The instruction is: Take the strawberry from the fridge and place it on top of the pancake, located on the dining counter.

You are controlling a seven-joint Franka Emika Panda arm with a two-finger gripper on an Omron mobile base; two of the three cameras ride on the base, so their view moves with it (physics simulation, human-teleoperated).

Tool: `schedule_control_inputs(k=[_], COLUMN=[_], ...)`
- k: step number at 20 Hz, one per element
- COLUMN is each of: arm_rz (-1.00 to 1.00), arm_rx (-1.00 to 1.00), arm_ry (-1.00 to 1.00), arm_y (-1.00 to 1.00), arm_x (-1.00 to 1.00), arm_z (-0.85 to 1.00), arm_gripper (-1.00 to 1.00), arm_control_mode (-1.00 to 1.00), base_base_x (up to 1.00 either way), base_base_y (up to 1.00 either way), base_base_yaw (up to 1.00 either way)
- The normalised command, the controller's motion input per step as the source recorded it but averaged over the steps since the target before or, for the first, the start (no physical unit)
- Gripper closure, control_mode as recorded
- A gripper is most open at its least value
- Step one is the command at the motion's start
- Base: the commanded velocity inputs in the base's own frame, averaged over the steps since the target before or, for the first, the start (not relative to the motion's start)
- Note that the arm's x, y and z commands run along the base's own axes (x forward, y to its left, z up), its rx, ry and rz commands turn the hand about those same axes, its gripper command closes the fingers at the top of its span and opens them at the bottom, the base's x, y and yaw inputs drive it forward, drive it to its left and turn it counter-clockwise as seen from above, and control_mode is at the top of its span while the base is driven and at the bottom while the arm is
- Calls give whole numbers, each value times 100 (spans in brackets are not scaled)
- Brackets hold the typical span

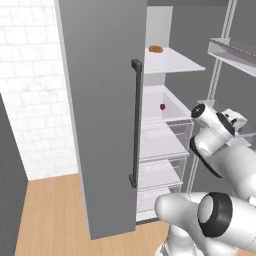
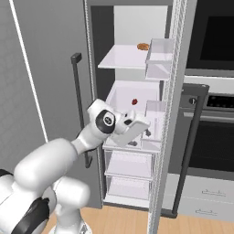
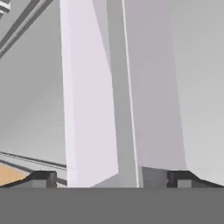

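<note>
Reaching: I held my hand (image 2: pixel 141 132) at the front of the open fridge (image 1: pixel 100 125), level with the middle shelf (image 2: pixel 123 93).
Hand state: my jaws stood wide apart with nothing between them; the two dark tips (image 3: pixel 43 178) showed far apart at the bottom of the hand view.
Hand pose: my hand was tilted, pointing sideways to the right and somewhat down toward the open right door; in the right base view it sat just in front of the shelf's front edge, below the berry's level.
Arm pose: my forearm rose from the base and bent at the wrist (image 2: pixel 106 119) toward the open right door.
Strawberry: the strawberry (image 1: pixel 162 106) lay alone on the middle white shelf, toward the back, apart from my hand.
Handling: I judged it light, soft and easily bruised, also small and rounded enough to roll or slip; a gentle pinch across its red body, below the green cap, seemed the best hold.
Other item: an orange-brown pastry (image 1: pixel 155 49) sat on the top shelf (image 1: pixel 172 61), well above the berry.
Progress: I judged the pick not yet made.
</note>
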Motion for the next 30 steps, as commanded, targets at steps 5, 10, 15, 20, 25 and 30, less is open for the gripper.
schedule_control_inputs(k=[5, 10, 15, 20, 25, 30], arm_rz=[13, 19, 9, 5, 0, -13], arm_rx=[12, 57, 62, 43, 0, 0], arm_ry=[-15, -3, 5, 26, 17, -12], arm_y=[93, 100, 84, 92, 28, -13], arm_x=[-12, 0, 9, -3, -21, -21], arm_z=[39, 0, -13, -26, -37, -32], arm_gripper=[-100, -100, -100, -100, -100, -100], arm_control_mode=[-100, -100, -100, -100, -100, -100], base_base_x=[0, 0, 0, 0, 0, 0], base_base_y=[0, 0, 0, 0, 0, 0], base_base_yaw=[0, 0, 0, 0, 0, 0])
